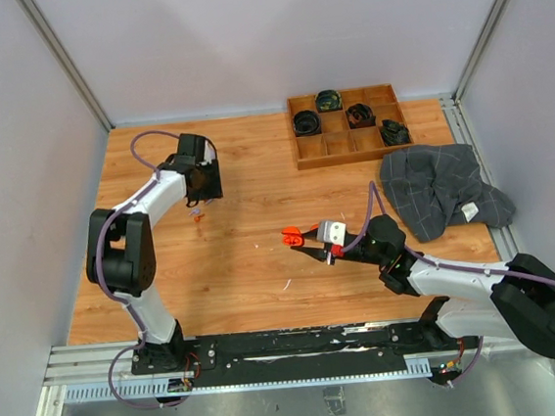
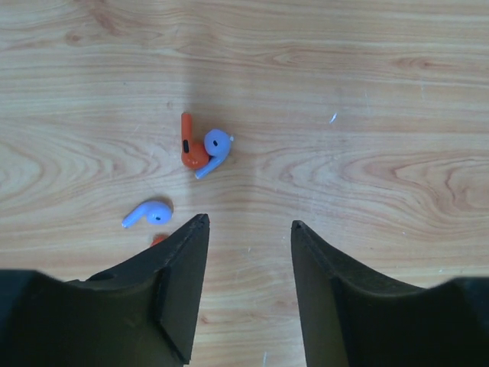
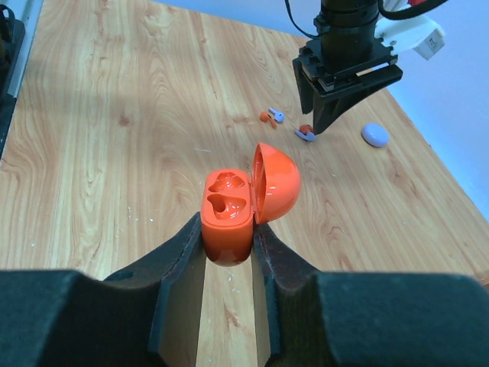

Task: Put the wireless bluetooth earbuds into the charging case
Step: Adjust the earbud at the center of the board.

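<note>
My right gripper (image 3: 228,228) is shut on an orange-red charging case (image 3: 227,211), held above the table with its lid (image 3: 276,183) open and both sockets empty; it also shows in the top view (image 1: 298,235). My left gripper (image 2: 250,223) is open and empty, pointing down just above the table. An orange-red earbud (image 2: 191,149) and a pale lilac earbud (image 2: 215,145) lie touching just beyond its fingertips. A second lilac earbud (image 2: 149,214) lies beside the left finger, which half hides another orange-red piece (image 2: 159,239). The earbuds are small specks in the top view (image 1: 196,214).
A closed lilac round case (image 3: 375,134) lies on the table beyond the left gripper (image 3: 325,122). A wooden compartment tray (image 1: 347,159) with several dark cases stands at the back right. A crumpled grey cloth (image 1: 443,187) lies in front of it.
</note>
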Available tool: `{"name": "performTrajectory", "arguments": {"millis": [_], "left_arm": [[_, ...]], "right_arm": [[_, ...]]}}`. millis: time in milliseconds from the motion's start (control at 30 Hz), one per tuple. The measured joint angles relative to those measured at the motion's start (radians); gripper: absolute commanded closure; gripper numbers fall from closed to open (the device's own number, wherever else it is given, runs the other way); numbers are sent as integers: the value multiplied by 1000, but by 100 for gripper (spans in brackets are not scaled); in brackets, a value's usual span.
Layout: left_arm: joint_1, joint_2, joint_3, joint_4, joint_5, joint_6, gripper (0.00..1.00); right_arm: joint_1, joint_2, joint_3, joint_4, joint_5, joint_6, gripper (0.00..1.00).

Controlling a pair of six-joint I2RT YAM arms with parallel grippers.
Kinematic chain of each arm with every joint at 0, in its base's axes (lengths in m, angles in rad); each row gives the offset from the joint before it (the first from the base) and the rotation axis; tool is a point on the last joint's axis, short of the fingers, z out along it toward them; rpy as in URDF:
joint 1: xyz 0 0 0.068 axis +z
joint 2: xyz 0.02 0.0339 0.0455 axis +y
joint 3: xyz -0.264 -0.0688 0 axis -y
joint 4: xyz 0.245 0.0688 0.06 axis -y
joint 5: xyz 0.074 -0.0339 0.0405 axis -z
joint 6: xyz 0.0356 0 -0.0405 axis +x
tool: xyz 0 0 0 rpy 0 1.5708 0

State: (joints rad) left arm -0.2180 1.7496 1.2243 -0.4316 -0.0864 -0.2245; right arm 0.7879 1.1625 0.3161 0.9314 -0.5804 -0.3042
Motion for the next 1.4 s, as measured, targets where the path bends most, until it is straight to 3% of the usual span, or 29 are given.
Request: {"name": "performTrajectory", "arguments": {"millis": [600, 1267, 1400], "left_arm": [[12, 214, 182, -35, 6, 41, 57], [36, 269, 195, -51, 28, 45, 64], [37, 270, 197, -55, 34, 44, 70]], "right_arm": [[0, 6, 0, -10, 32, -15, 97], [0, 15, 0, -18, 32, -15, 98], [0, 15, 0, -24, 32, -15, 98]]}}
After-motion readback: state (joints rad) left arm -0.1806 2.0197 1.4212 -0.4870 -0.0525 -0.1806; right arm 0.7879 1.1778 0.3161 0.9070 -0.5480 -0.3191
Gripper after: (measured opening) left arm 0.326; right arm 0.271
